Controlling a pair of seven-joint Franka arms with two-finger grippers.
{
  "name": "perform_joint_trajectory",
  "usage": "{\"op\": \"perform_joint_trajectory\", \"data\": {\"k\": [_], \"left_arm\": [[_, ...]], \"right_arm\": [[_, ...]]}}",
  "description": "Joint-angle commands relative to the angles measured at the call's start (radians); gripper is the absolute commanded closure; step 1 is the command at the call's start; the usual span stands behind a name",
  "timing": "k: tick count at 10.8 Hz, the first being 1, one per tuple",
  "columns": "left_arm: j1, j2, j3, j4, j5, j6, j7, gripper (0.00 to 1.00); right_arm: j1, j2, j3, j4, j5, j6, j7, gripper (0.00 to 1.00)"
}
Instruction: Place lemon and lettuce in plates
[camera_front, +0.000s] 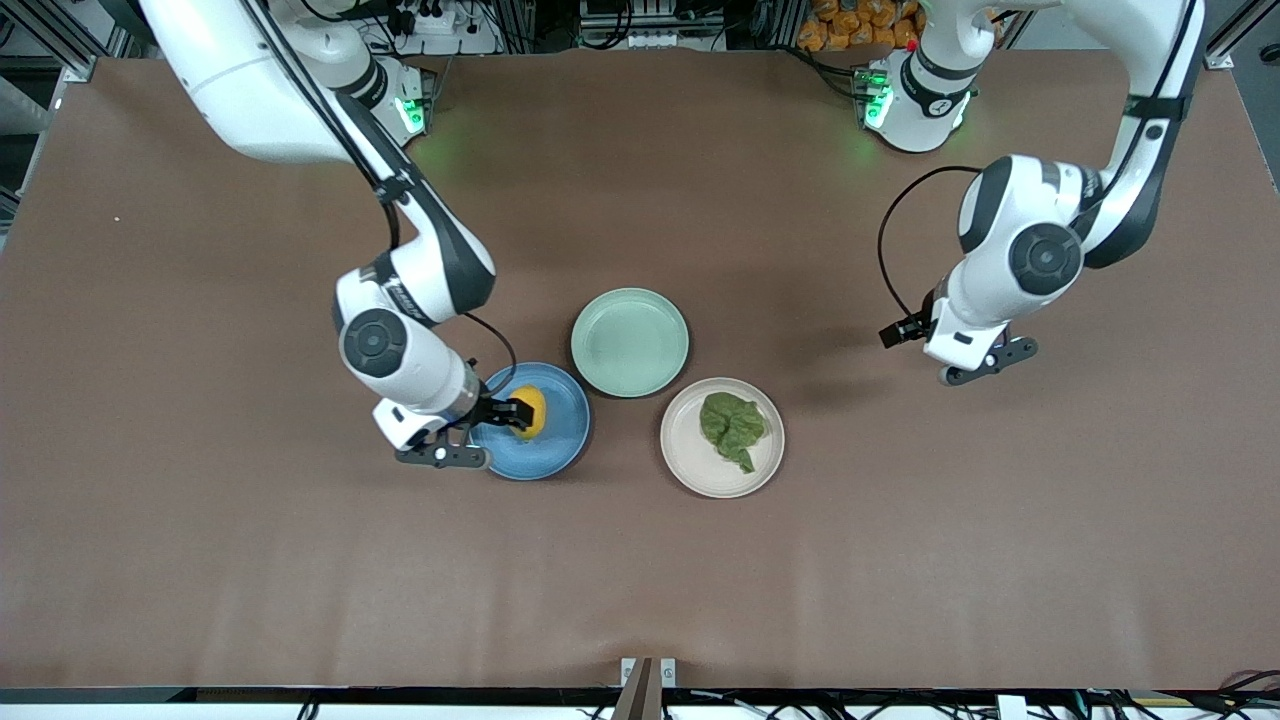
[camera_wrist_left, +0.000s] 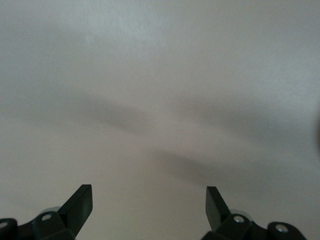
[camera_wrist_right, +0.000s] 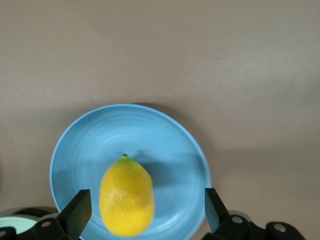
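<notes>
Now my right gripper (camera_wrist_right: 145, 210) stands wide open, the lemon (camera_wrist_right: 127, 196) released in the blue plate (camera_wrist_right: 165, 145). Lettuce (camera_front: 732, 427) lies plated; left gripper (camera_wrist_left: 149, 205) is open, so I need only move clear.

lemon (camera_wrist_right: 126, 202): dimpled, waxy | lettuce (camera_front: 732, 427): wrinkly, matt | blue plate (camera_wrist_right: 170, 145): smooth, glossy | tabletop (camera_front: 200, 550): brown, matt

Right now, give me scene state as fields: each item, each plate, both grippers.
lemon: lying in the blue plate, below the right gripper's open jaws, not clamped
lettuce: on the beige plate
green plate: nothing on it, farther from the front camera than the other two plates
right gripper: open, raised well above the blue plate
left gripper: open, holds nothing, moving over bare table toward the left arm's end
task: both items plated
</notes>
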Motion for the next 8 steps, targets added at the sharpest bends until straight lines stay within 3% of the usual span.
{"op": "perform_joint_trajectory", "data": {"k": [1, 5, 8], "left_arm": [[0.009, -0.082, -0.005, 0.042, -0.028, 0.001, 0.056, 0.0], [0.011, -0.099, 0.001, 0.25, -0.024, -0.027, 0.084, 0.0], [0.014, -0.096, 0.003, 0.384, -0.025, -0.204, 0.199, 0.0]], "right_arm": [[-0.057, -0.059, 0.016, -0.013, -0.004, -0.093, -0.054, 0.0], [-0.152, -0.151, 0.012, -0.014, -0.004, -0.259, -0.124, 0.0], [-0.2, -0.223, -0.024, -0.024, -0.004, -0.365, -0.224, 0.0]]}}
